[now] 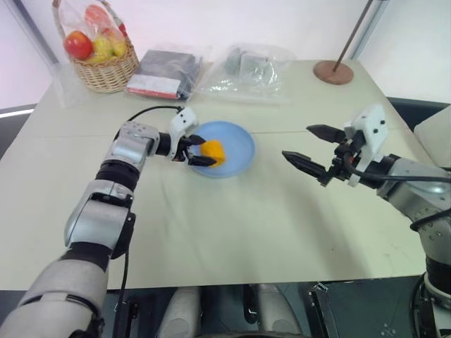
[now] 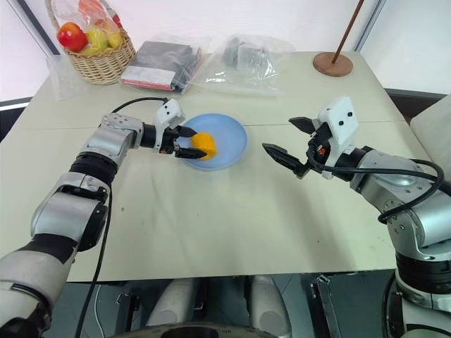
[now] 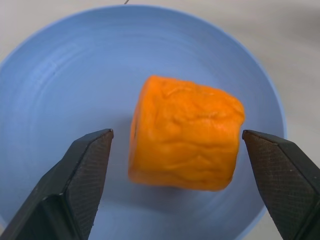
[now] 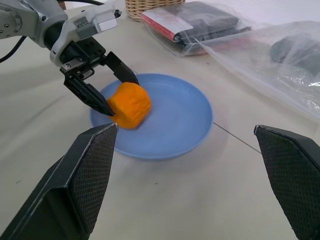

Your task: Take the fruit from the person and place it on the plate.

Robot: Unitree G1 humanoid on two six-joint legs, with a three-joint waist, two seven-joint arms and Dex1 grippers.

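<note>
As the left gripper [image 3: 175, 145] is standing at the left rim of the plate [image 1: 239, 141], its two black fingers are spread wide, one on each side of the fruit [image 3: 185, 132], and in the left wrist view a gap is showing between each pad and the orange skin. So this hand is holding nothing now; the fruit is resting by its own weight on the plate, on the left half of it and a little toward the rim, not in the centre.

I judge that the placing step is just being finished: the fruit is on the plate and the grip is released. What the next move is asking for is a clean retreat of the left gripper, pulling back along the line of its fingers toward the left, without brushing the fruit and without catching the plate rim, because a touch could roll the fruit or push the plate.

The fruit is looking more like a short drum than a ball. Its long axis, as far as I can tell, is lying flat on the plate and running roughly across between the two fingers; its wrinkled side is facing up.

Farther out to the right, the right gripper [image 1: 310, 148] is hanging above the table [image 1: 232, 232], well apart from the plate, with fingers wide open and empty.
</note>
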